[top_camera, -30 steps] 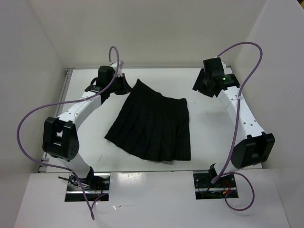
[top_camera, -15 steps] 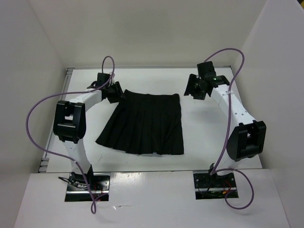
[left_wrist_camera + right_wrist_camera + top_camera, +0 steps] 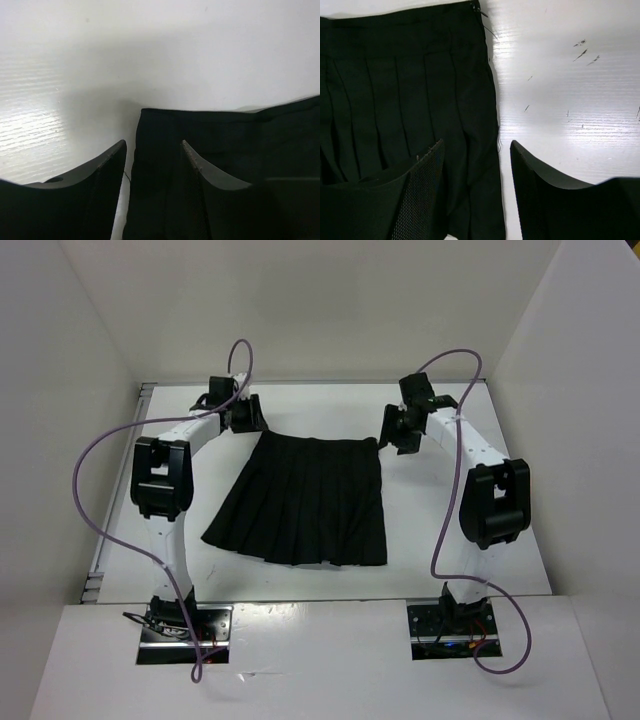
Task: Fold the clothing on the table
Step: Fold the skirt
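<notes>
From above, the left arm point(image 3: 160, 480) and the right arm point(image 3: 490, 502) both rose from the near edge of the table point(image 3: 440, 545) and bent inward toward its far edge. The clothing point(image 3: 305, 500), a black pleated skirt, lay flat mid-table, its narrow waistband toward the far edge and its wider hem toward the near edge. The left gripper point(image 3: 246, 413) sat at the waistband's left corner; the right gripper point(image 3: 393, 430) sat just beside the right corner.

In the left wrist view, the left gripper point(image 3: 153, 145) was parted and held nothing. The clothing's corner point(image 3: 225, 135) lay below the gap, with bare table point(image 3: 150, 50) beyond.

In the right wrist view, the right gripper point(image 3: 477, 145) stood wide and empty. The clothing's side edge point(image 3: 395, 75) ran under the gap, one finger over pleats, the other over bare table point(image 3: 560, 100) with small dark marks point(image 3: 582, 50).
</notes>
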{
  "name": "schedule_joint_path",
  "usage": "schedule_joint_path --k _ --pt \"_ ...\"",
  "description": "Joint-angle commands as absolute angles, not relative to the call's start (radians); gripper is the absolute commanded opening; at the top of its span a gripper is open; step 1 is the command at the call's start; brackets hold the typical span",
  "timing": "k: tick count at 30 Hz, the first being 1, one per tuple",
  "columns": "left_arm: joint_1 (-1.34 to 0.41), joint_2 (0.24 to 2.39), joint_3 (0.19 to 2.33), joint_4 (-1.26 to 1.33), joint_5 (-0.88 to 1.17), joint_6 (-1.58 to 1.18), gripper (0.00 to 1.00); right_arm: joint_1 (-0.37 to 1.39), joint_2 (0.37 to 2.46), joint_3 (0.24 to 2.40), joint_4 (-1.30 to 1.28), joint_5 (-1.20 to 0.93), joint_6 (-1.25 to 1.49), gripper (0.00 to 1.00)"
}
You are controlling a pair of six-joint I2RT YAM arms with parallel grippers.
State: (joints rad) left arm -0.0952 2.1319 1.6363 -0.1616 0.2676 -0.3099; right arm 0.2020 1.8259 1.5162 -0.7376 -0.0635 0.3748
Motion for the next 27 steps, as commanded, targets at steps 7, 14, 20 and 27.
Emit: schedule_joint_path --k 7,14,20,27 --pt "-0.049 2.255 1.704 -0.196 0.431 -0.247 0.53 0.187 1.761 1.578 -0.747 -0.026 0.348 0.61" --pt "-0.04 2.316 1.713 -0.196 0.595 -0.247 0.26 0.187 1.785 1.609 -0.756 -0.017 0.359 0.61" --pt "-0.04 2.355 1.726 -0.196 0.678 -0.247 0.08 0.178 1.864 1.638 -0.735 -0.044 0.359 0.61" --pt "-0.006 2.31 1.684 -0.166 0.696 -0.284 0.0 0.169 1.995 1.701 -0.715 -0.025 0.331 0.61"
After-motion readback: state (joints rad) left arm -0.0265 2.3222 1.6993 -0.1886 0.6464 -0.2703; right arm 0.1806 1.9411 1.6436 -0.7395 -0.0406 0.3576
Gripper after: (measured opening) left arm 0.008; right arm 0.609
